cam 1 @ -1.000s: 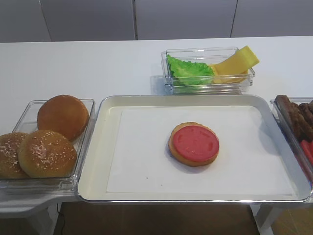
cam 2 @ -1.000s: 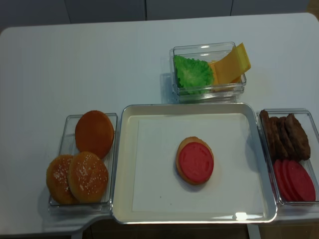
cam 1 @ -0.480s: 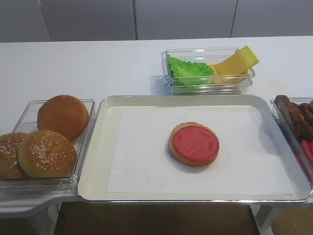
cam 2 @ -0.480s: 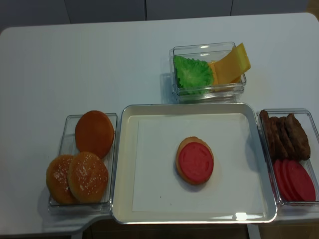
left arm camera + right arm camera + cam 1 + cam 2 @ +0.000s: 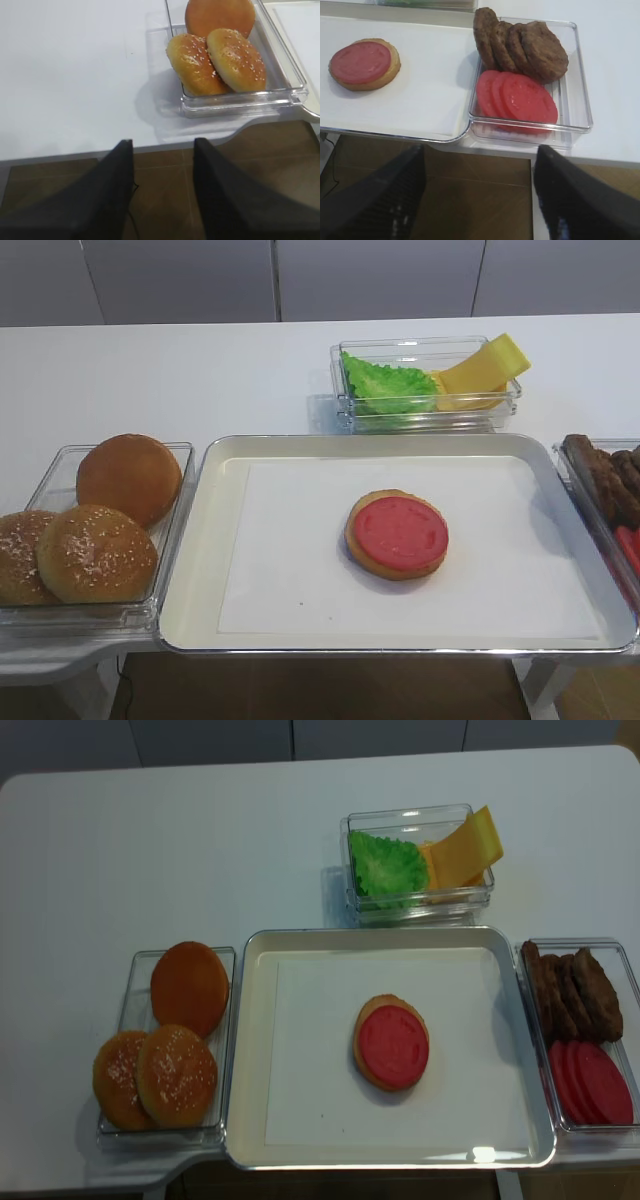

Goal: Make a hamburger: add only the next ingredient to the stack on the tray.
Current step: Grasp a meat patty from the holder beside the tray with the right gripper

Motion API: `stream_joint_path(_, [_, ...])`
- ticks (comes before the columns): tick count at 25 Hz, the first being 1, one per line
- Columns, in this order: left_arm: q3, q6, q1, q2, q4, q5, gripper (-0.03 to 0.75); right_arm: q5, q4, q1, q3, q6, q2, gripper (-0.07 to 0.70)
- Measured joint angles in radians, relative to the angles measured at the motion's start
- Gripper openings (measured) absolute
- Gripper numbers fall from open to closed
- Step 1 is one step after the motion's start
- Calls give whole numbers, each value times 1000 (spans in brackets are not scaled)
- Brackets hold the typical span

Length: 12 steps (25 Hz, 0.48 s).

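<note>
Patty [image 5: 545,50] unmoved in container (beside tomato slices [image 5: 527,100]); right tool [image 5: 480,195] stays released, nothing shifted.

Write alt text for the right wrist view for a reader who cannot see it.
A clear plastic container holds a row of brown meat patties leaning on edge, with overlapping red slices in front of them. To its left, on the tray, sits a bun base topped with a red disc. The right gripper is open and empty, its dark fingers blurred in the foreground.
</note>
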Motion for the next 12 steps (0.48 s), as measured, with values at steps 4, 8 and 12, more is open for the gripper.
stream_joint_path(4, [0, 0, 0, 0, 0, 0, 299, -2, 7, 0, 0, 5, 0, 498])
stream_joint_path(8, [0, 0, 0, 0, 0, 0, 299, -20, 69, 0, 0, 16, 0, 450])
stream_joint_path(12, [0, 0, 0, 0, 0, 0, 299, -59, 109, 0, -5, 18, 2, 439])
